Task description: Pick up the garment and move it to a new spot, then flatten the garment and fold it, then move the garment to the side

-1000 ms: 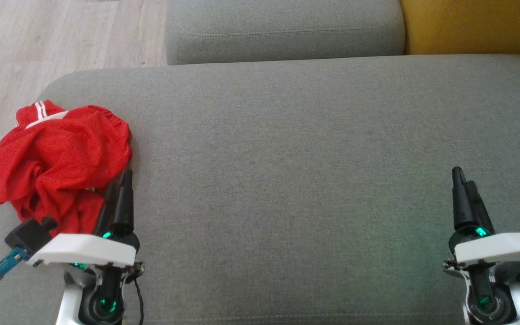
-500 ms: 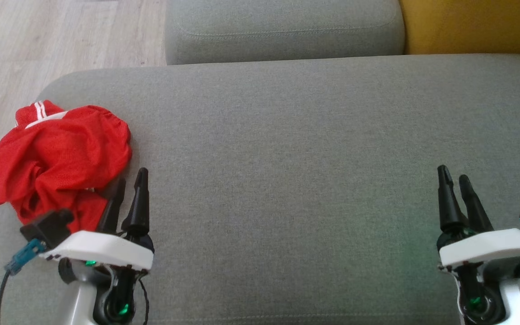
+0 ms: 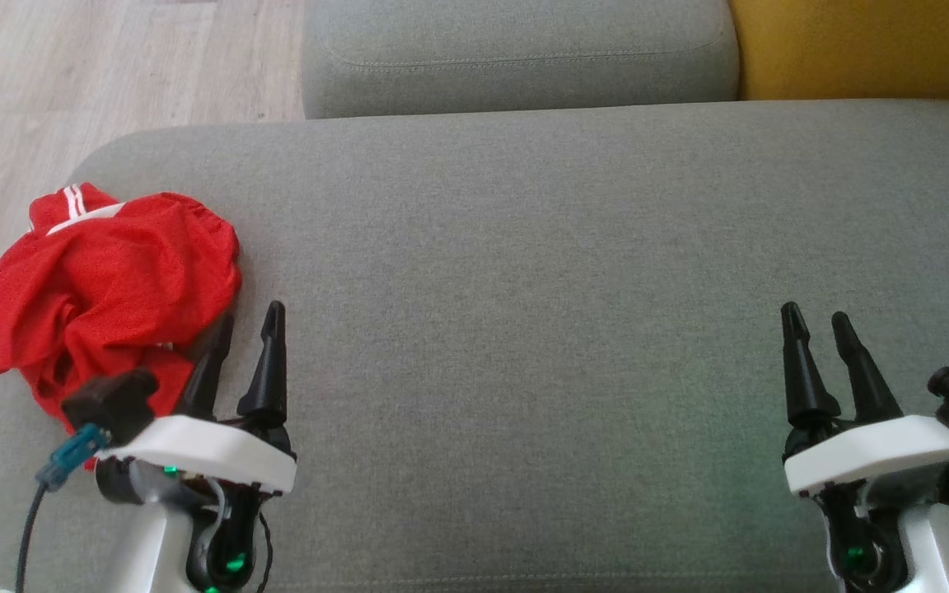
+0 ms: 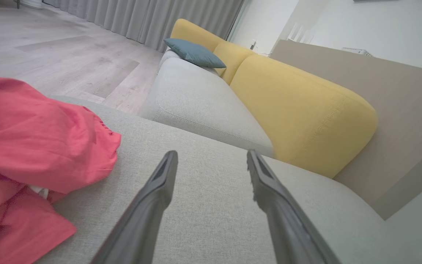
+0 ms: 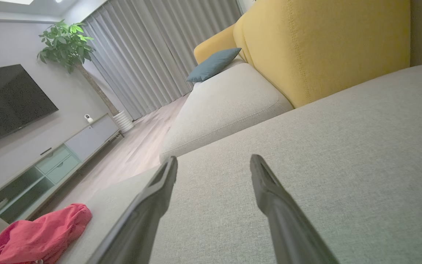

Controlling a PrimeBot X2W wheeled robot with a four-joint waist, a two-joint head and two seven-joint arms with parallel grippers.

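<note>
Left gripper (image 3: 249, 313) jaws spread wide, empty, just right of the crumpled red mesh garment with white stripes (image 3: 108, 280), which lies at the left end of the grey fabric sofa cushion (image 3: 524, 288). Right gripper (image 3: 814, 313) also spread wide, empty, well apart from it.

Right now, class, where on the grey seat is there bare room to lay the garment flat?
Bare: the whole middle of the grey seat, between the left gripper and right gripper, back to the rear cushion. Crowded: the left end, where the crumpled red garment lies beside the left gripper.
</note>
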